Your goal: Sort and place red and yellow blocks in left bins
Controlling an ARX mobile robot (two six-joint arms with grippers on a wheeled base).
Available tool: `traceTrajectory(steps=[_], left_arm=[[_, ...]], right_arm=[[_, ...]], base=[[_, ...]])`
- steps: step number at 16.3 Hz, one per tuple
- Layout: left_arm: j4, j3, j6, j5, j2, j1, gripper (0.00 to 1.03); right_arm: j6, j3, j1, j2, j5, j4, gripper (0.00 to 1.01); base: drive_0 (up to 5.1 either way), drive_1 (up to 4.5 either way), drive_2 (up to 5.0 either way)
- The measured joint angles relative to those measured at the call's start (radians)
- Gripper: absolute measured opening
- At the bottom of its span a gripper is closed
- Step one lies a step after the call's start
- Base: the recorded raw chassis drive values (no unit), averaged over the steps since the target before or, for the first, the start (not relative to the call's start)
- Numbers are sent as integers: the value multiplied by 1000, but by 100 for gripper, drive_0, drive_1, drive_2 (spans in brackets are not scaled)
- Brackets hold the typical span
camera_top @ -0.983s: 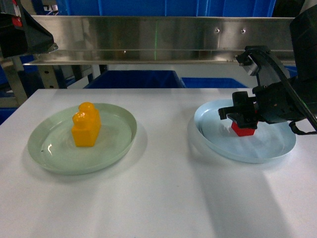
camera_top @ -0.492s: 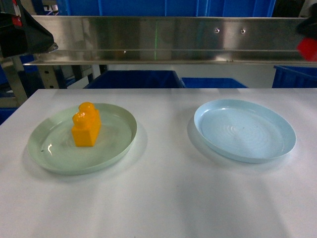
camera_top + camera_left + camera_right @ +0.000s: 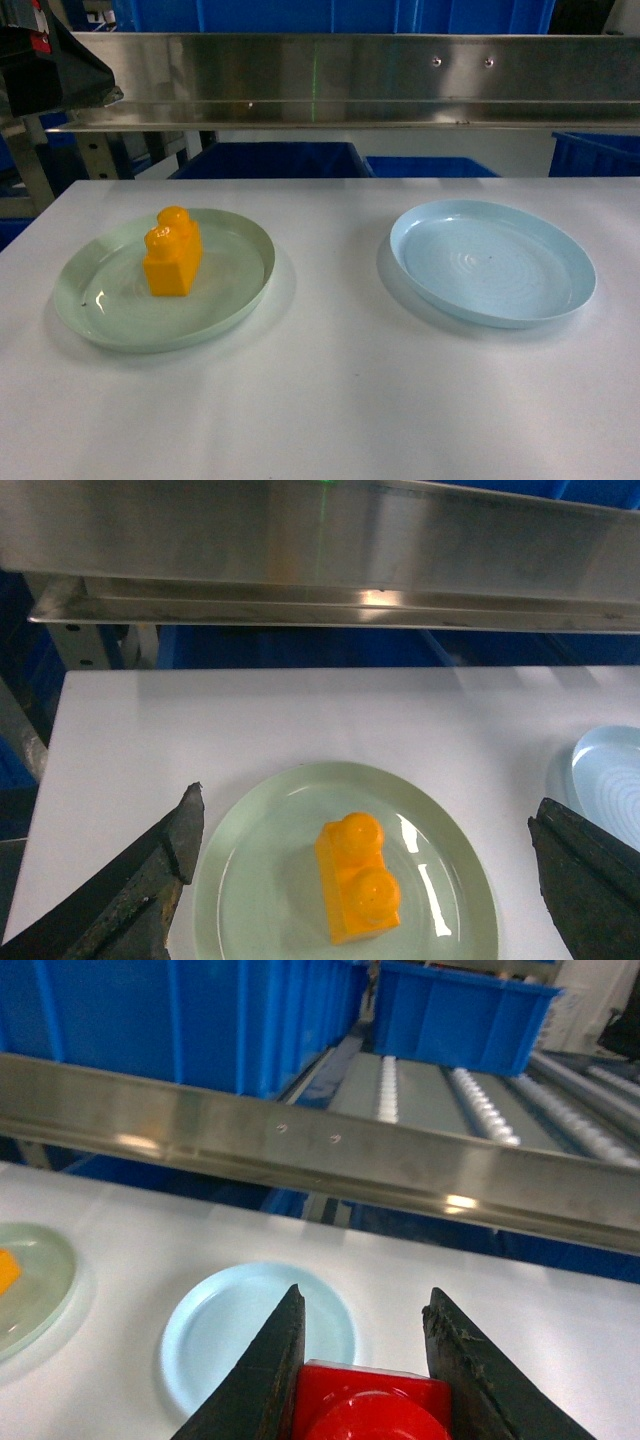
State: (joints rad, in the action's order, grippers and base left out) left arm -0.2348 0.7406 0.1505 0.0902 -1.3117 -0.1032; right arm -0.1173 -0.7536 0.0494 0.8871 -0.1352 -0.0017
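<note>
Head view, near to far. White matte tabletop (image 3: 330, 400): bare across the lower frame, open room between and before the plates. Pale-green round plate (image 3: 165, 280), left of centre, shallow, glossy; bears orange-yellow block (image 3: 172, 252), upright, two rounded studs, sited near the plate's middle. Pale-blue round plate (image 3: 492, 260), right of centre, ringed floor, well apart from the green one. Blue bins (image 3: 270, 160) beyond the far table edge, under a brushed steel rail (image 3: 330, 80).

Left wrist view: left gripper (image 3: 370, 880) spread wide, holding nothing, above the green plate.

Right wrist view: right gripper (image 3: 365, 1360) clamped on red block (image 3: 370, 1410), glossy, one round stud, raised above the blue plate.
</note>
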Motion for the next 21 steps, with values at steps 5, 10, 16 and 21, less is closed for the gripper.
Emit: traceTrajectory(steps=[5,10,16,21], left_arm=[[0,0,0,-3,0,2,98],[0,0,0,-3,0,2,98],[0,0,0,-2,0,2,98],[70,85,9,-99,-54,-28,98]], right_arm=[[31,59,68,-26,81,-18,30],[31,76,28,-3,81,-2,30],[42,76,20,27,78,9,30],[42,76,20,27,77,8,30]], base=[[0,0,0],[0,0,0],[0,0,0],[0,0,0]])
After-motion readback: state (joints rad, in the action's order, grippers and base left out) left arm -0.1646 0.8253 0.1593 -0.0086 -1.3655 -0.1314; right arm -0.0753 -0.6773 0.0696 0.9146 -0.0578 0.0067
